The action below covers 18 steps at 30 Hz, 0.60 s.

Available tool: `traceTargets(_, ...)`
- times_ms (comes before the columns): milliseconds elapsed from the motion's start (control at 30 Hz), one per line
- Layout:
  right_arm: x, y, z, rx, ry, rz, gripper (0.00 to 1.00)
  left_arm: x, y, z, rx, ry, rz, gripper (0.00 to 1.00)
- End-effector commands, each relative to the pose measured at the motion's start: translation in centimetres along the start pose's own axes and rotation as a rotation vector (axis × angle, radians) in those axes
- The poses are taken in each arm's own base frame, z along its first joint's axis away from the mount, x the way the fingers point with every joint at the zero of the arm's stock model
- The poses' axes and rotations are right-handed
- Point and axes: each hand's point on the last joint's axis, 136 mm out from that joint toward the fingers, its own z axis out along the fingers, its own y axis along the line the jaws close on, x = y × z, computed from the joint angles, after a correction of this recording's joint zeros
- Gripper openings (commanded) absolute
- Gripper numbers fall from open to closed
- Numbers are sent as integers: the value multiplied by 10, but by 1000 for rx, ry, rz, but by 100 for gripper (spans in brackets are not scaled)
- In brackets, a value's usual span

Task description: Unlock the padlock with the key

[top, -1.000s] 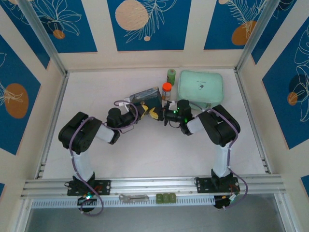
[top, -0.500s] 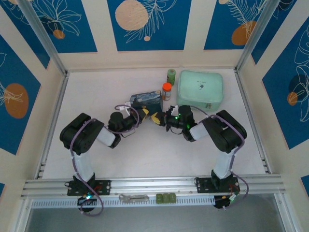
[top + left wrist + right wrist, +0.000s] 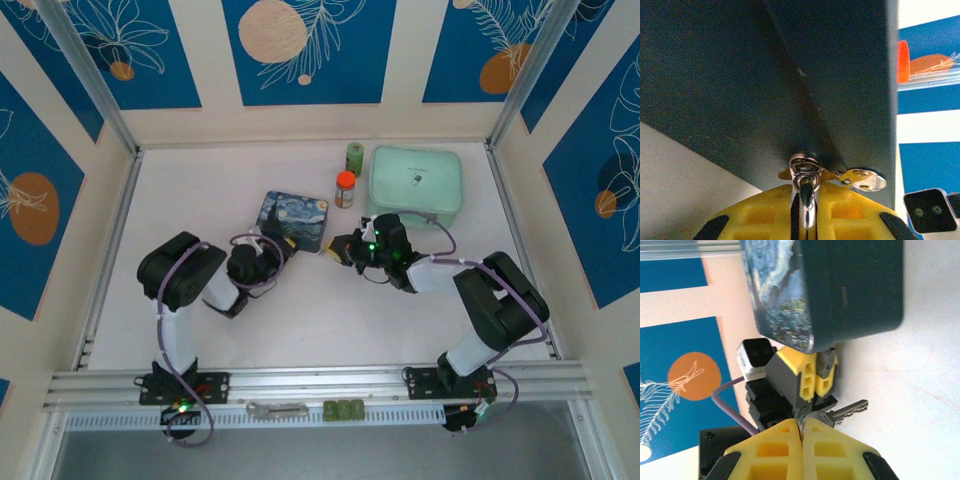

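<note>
Left wrist, count: I see one padlock (image 3: 805, 171) and one dark box (image 3: 740, 75).
Left wrist, padlock: its silver loop hangs from the clasp on the box's edge, right at my fingertips.
Left wrist, grip: the left gripper (image 3: 805, 195) is closed to a thin slit and pinches the padlock's lower end.
Right wrist, count: I see one key (image 3: 846, 411).
Right wrist, key: its blade sticks out sideways over the table, just beside the fingertips and near the box.
Right wrist, grip: the right gripper (image 3: 801, 423) has its fingers pressed together, with the key's head at their tips.
Top view, count: I count two arms, one green pouch (image 3: 415, 185), two small bottles (image 3: 345, 188) and one grey tool (image 3: 277, 408).
Top view, position: the left gripper is at the box's near side, the right one just off its near right corner.
</note>
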Motion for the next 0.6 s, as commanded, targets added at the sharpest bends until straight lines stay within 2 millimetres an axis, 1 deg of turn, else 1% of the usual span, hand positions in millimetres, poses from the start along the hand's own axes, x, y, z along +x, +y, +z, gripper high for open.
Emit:
traceTargets(0, 0, -9, -4, 59, -13, -40, 0, 4, -1, -2, 16, -10, 14, 38)
traceTargets(33, 0, -8, -4, 57, -13, -46, 0, 6, 3, -5, 6, -6, 6, 51)
traceTargets(100, 0, -6, -4, 62, -14, -65, 0, 10, 11, -14, -20, -2, -5, 63)
traceTargets(200, -2, 1, -7, 77, -22, -113, 0, 16, 21, -33, -55, 7, -17, 71)
traceTargets(300, -4, 11, -12, 91, -38, -177, 0, 23, 31, -53, -88, 18, -47, 71)
traceTargets(400, -6, 24, -18, 108, -65, -242, 0, 30, 34, -65, -102, 43, -93, 68)
traceTargets(467, -7, 32, -21, 117, -85, -278, 0, 33, 27, -69, -84, 52, -112, 65)
traceTargets(567, -8, 41, -20, 139, -112, -311, 0, 32, 1, -66, -37, 59, -103, 63)
